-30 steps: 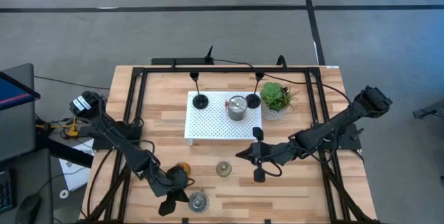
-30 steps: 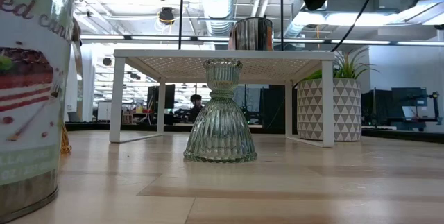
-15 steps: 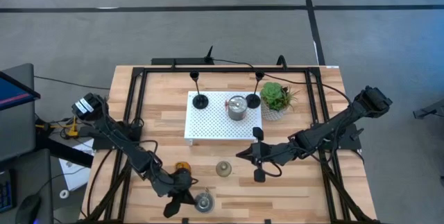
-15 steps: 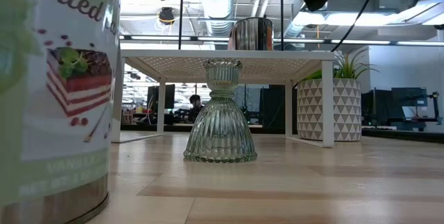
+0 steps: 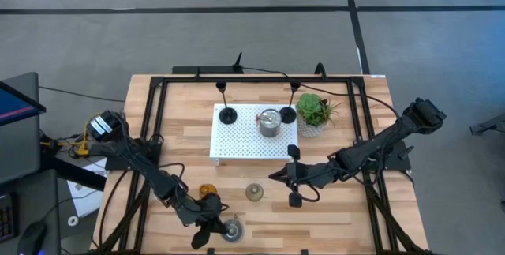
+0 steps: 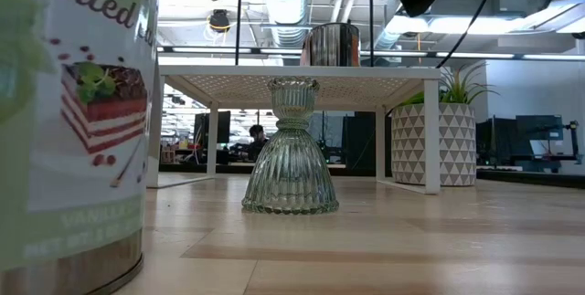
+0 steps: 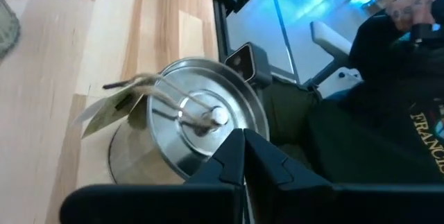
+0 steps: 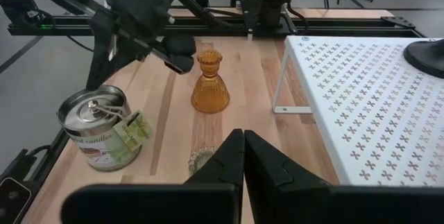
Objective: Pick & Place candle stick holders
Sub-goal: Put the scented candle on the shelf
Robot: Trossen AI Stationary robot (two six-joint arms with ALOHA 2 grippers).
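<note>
— Starting from above: where is the left gripper [image 5: 213, 223]?
— At the near edge of the table [image 5: 347, 215], fingers pressed together on nothing, tip right beside the silver tin [image 5: 230, 228]. It has travelled rightward over the last second, and the tin has slid a little the same way.
— And the right gripper [image 5: 274, 176]?
— Parked in front of the white tray [image 5: 237, 148], also closed and empty, unmoved. The grey-green holder [image 5: 254, 193] stands just beyond its tip, the amber holder [image 5: 207, 190] further left; neither has shifted.
— On the tray?
— One black holder [image 5: 227, 115], the other black holder [image 5: 288, 114], and a second silver tin [image 5: 270, 122] between them. The potted plant [image 5: 316, 111] stands just off the tray's right side.
— Table level?
— The first tin fills the left edge, bigger than a second ago (same as half a second ago, though). The grey-green holder stands upright mid-frame before the tray.
— Left wrist camera?
— Closed fingertips at the tin's lid rim; I cannot tell whether they touch. A tag on string lies across the lid. A person [image 7: 388, 92] in dark clothing sits past the table edge.
— Right wrist camera?
— Joined fingers partly hide the grey-green holder; the amber one stands upright beyond, the left arm above the tin.
</note>
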